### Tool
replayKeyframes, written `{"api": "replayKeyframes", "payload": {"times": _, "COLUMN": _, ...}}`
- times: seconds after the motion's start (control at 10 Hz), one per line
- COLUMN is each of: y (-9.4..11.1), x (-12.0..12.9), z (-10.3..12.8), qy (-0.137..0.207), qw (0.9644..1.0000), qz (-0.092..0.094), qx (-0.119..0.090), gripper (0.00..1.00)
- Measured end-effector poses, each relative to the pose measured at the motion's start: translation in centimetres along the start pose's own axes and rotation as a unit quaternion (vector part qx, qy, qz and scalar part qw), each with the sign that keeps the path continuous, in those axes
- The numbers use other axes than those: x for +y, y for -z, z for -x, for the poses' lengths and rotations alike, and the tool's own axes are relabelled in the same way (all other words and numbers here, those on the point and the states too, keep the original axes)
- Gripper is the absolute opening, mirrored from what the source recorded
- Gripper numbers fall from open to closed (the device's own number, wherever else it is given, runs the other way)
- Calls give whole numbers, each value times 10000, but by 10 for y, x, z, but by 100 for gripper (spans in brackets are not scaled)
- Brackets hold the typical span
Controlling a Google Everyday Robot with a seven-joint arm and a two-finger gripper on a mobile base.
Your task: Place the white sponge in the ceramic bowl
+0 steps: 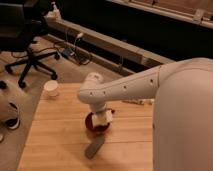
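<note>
The ceramic bowl [93, 127], reddish-brown and round, stands on the wooden table [55, 140] near its middle and is partly hidden by my arm. My gripper [101, 114] points down right over the bowl. It is opening to let go of the white sponge [102, 118], a small white block just above the bowl's inside. My white arm [130, 87] reaches in from the right, and its big shoulder fills the right side of the view.
A round white cup [51, 88] stands at the table's back left corner. A flat grey object [94, 146] lies in front of the bowl. A flat white box [140, 101] lies behind my arm. An office chair [27, 40] and floor cables are to the left.
</note>
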Motion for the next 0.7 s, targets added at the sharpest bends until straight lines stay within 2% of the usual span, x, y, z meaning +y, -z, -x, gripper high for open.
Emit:
{"api": "replayKeyframes", "payload": {"times": 0.4, "y": -28, "x": -23, "z": 27, "qy": -15, "qw": 10000, "qz": 74, "qx": -43, "gripper": 80}}
{"api": "replayKeyframes", "payload": {"times": 0.6, "y": -23, "x": -33, "z": 36, "qy": -37, "qw": 9999, "qz": 48, "qx": -158, "gripper": 80}}
{"api": "replayKeyframes", "payload": {"times": 0.7, "y": -11, "x": -39, "z": 35, "qy": -45, "qw": 9998, "qz": 34, "qx": -216, "gripper": 80}}
